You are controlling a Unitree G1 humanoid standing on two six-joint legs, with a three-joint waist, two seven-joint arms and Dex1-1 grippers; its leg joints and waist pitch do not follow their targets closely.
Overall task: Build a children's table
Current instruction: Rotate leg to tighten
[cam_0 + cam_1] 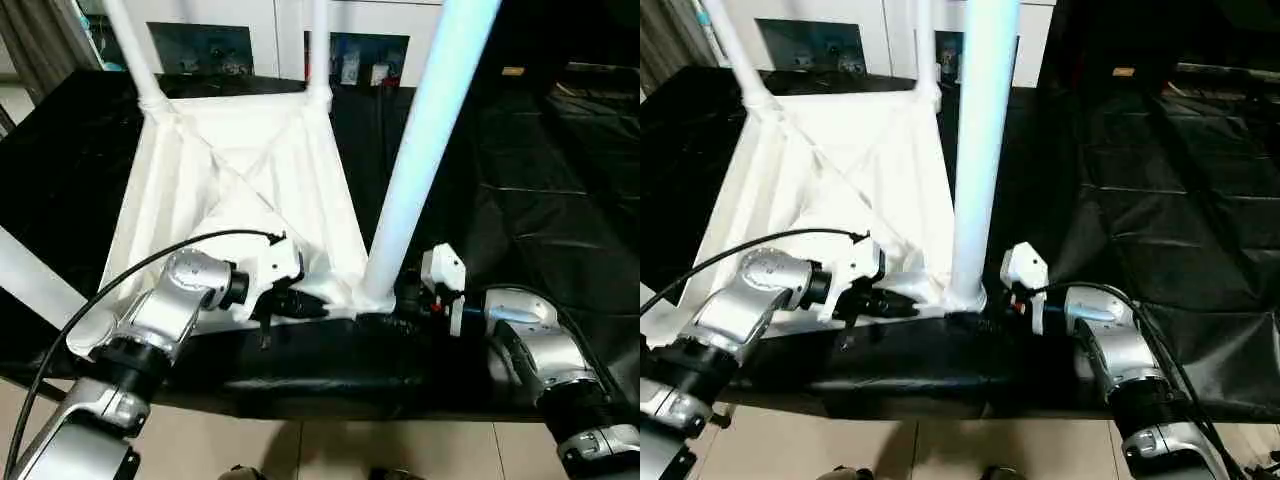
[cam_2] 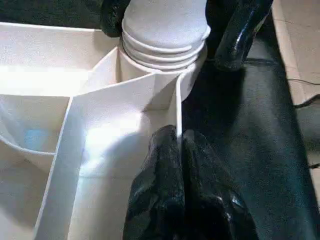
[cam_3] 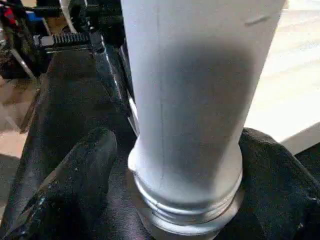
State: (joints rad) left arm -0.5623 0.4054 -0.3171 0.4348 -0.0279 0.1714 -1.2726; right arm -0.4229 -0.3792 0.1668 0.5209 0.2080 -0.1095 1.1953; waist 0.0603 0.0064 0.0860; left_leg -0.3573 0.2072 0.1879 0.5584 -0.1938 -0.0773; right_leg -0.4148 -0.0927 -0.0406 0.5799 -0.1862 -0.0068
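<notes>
The right gripper [image 1: 405,300], jaws spread wide around the long white tapered plastic leg [image 1: 425,150] at five o'clock on the upturned white X-ribbed tabletop [image 1: 235,170], appears to be seating it. The left gripper [image 2: 177,150], pinched shut on the tabletop's rim, steadies it. Next, probably twisting the leg home.

The upright legs [image 1: 425,140] run past the picture's top edge.

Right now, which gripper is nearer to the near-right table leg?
Right. The right gripper has its open fingers on both sides of the leg base; the left gripper, shut, rests on the table top's edge beside it.
</notes>
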